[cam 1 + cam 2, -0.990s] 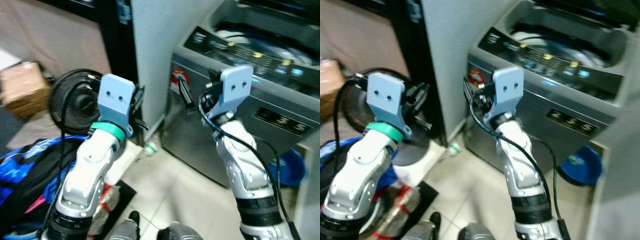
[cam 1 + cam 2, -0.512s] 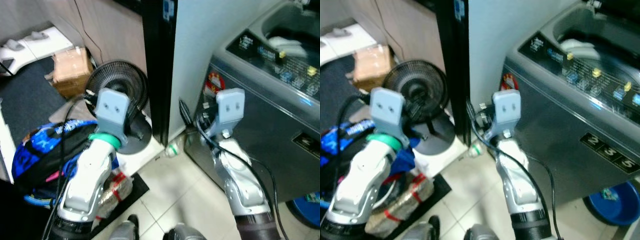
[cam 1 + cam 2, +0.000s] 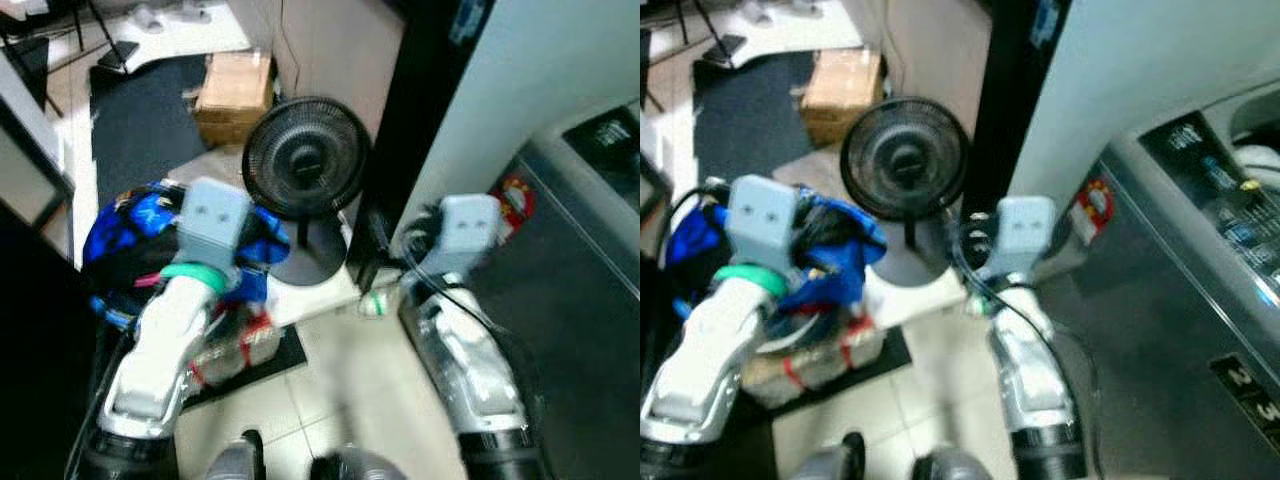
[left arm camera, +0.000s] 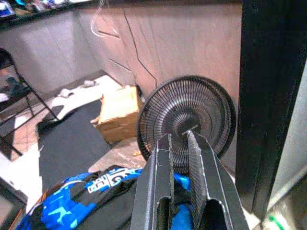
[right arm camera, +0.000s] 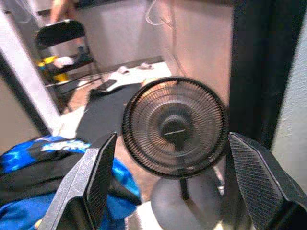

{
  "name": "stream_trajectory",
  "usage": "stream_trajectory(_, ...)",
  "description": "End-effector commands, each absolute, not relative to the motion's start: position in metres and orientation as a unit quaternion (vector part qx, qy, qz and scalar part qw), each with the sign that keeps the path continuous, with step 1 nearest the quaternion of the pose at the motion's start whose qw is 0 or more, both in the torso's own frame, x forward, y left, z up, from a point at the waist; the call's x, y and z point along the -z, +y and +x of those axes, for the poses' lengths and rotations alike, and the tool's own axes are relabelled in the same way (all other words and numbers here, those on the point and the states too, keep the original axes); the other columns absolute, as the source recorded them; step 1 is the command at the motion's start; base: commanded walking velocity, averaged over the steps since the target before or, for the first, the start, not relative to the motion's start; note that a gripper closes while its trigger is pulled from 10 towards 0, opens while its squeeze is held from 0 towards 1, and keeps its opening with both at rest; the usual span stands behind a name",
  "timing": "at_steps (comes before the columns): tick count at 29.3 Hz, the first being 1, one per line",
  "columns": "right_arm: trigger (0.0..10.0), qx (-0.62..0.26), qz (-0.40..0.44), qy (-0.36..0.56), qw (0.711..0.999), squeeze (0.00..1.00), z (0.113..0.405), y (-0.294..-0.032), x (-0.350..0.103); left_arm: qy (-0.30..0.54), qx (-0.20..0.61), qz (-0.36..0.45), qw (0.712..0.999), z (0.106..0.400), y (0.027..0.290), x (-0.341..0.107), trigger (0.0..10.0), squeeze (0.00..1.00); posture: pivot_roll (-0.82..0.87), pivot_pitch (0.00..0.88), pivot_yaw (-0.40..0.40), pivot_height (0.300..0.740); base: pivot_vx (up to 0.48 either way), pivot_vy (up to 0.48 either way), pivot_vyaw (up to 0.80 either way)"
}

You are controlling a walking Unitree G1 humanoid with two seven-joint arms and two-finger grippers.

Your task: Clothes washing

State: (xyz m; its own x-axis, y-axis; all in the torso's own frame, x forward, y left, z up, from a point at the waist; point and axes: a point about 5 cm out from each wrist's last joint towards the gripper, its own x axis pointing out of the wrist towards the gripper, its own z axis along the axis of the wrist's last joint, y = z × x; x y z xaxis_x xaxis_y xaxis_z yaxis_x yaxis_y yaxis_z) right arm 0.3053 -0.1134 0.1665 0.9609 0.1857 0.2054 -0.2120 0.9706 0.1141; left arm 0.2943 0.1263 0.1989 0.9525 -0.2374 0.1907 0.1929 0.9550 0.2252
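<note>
Left eye view: blue-and-black clothes (image 3: 140,235) heaped on the floor beside the fan (image 3: 305,160).
Left gripper (image 4: 178,158): fingers nearly together, empty.
Right gripper (image 5: 175,179): fingers spread wide, empty.
Handling: likely soft, light; pinch a raised fold.

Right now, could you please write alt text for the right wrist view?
The right gripper is open, its two black fingers framing a round black fan on its stand. A heap of blue and black clothes lies beside it, with a folding chair beyond.
</note>
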Motion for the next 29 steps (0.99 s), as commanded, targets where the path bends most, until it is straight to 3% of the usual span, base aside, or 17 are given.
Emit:
stream_trajectory(1, 10.0, -0.092, 0.070, -0.084, 0.990, 0.09, 0.3044, -0.1174, -0.1593, -0.097, 0.111, 0.113, 0.983, 0.2929, 0.1271, -0.1925, 10.0, 0.00, 0.01, 0.093, 0.024, 0.740, 0.000, 0.000, 0.80)
stream_trajectory(18, 10.0, -0.095, 0.067, -0.085, 0.990, 0.14, 0.3052, -0.1164, -0.1593, -0.099, 0.106, 0.114, 0.983, 0.2938, 0.1271, -0.1916, 10.0, 0.00, 0.01, 0.094, 0.022, 0.740, 0.000, 0.000, 0.80)
stream_trajectory(21, 10.0, -0.097, 0.071, -0.085, 0.989, 0.11, 0.3051, -0.1159, -0.1596, -0.100, 0.105, 0.114, 0.983, 0.2938, 0.1269, -0.1917, 10.0, 0.00, 0.01, 0.094, 0.021, 0.740, 0.000, 0.000, 0.51)
stream_trajectory(22, 10.0, -0.098, 0.072, -0.085, 0.989, 0.00, 0.3052, -0.1160, -0.1597, -0.100, 0.105, 0.114, 0.983, 0.2939, 0.1268, -0.1916, 10.0, 0.00, 0.01, 0.092, 0.021, 0.740, 0.398, 0.266, 0.00)
stream_trajectory(29, 10.0, -0.099, 0.073, -0.084, 0.989, 0.00, 0.3054, -0.1161, -0.1591, -0.100, 0.106, 0.114, 0.983, 0.2941, 0.1263, -0.1911, 10.0, 0.00, 0.01, 0.090, 0.020, 0.740, 0.401, 0.263, 0.00)
